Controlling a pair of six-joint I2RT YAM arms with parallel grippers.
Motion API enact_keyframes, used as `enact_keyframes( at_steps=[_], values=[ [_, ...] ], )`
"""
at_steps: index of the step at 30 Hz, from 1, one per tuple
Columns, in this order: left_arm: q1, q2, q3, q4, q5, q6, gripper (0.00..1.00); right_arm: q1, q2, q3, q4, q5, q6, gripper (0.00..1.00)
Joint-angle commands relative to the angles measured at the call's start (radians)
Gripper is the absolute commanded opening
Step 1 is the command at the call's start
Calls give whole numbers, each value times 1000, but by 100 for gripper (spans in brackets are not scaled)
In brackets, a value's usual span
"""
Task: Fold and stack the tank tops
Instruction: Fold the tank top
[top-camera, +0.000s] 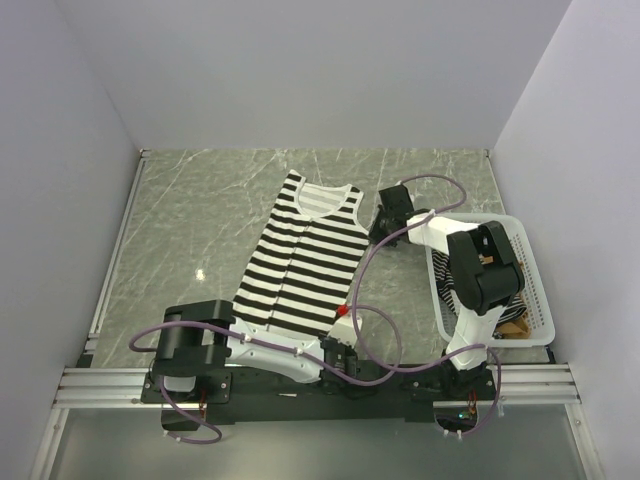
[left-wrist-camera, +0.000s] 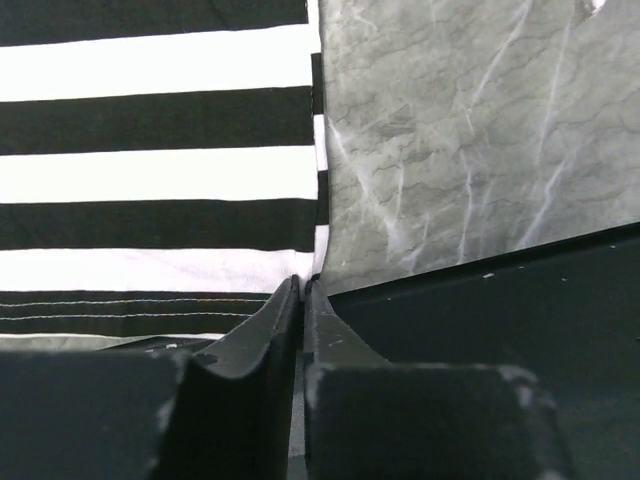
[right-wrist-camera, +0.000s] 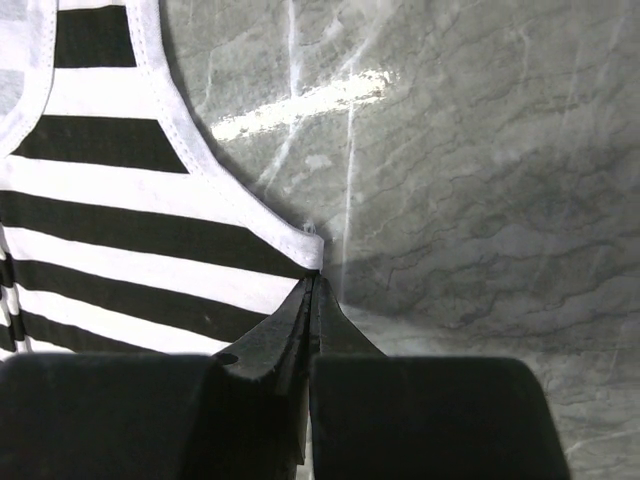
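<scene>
**While both grippers nip its right edge, the striped top lies flat with its left side folded in**

Although the right side's fold has not begun, both tools are placed for it. The wide-striped tank top (top-camera: 300, 265) lies on the marble table (top-camera: 200, 220), neckline far from the arm bases and hem near them. At its near right hem corner the left gripper (left-wrist-camera: 303, 285) has its fingers pressed together on the cloth's edge. At the corner under its right armhole, the right gripper (right-wrist-camera: 312, 280) is likewise squeezed shut on the white binding. From that wrist view it seems to hold only the very tip of the corner, though I cannot tell how much cloth is really caught. To the right of the top stands the white basket (top-camera: 540, 300), with the thin-striped top (top-camera: 445, 288) and the tan-brown top (top-camera: 512, 328) inside it, neither yet folded.

My worries from here:

- So shallow a bite may slip once the edge is lifted, dropping one corner and leaving a crooked fold.
- Either pinch may have taken only the upper layer, so front and back would part.
- If the two arms travel unevenly across the top, the stripes will skew and the edge will wrinkle.
- On smooth stone a low lift could drag the whole top sideways rather than turn it over.
</scene>
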Motion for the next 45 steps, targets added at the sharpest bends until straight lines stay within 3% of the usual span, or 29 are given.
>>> enact_keyframes(
  at_steps=[1, 4, 8, 19, 23, 33, 38, 45],
  values=[
    [-14, -26, 14, 55, 0, 33, 6, -16, -59, -4, -4, 32, -22, 0],
    [-14, -82, -6, 110, 7, 58, 0, -21, -72, -5, -15, 58, -34, 0],
    [-9, -180, -70, 219, 8, 76, 0, -19, -88, 7, -53, 94, -62, 0],
    [93, -502, -413, 384, 48, -39, 1, 4, -102, 79, -84, 74, -48, 0],
    [113, -582, -527, 391, 60, -91, 1, 63, -57, 168, -127, 94, -36, 0],
    [113, -775, -635, 262, 42, -231, 1, 159, 111, 406, -192, 104, -10, 0],
    [113, -821, -650, 231, 43, -232, 1, 186, 171, 482, -235, 124, -11, 0],
    [113, -740, -628, 297, 77, -168, 1, 200, 127, 395, -233, 223, -24, 4]
  ],
)
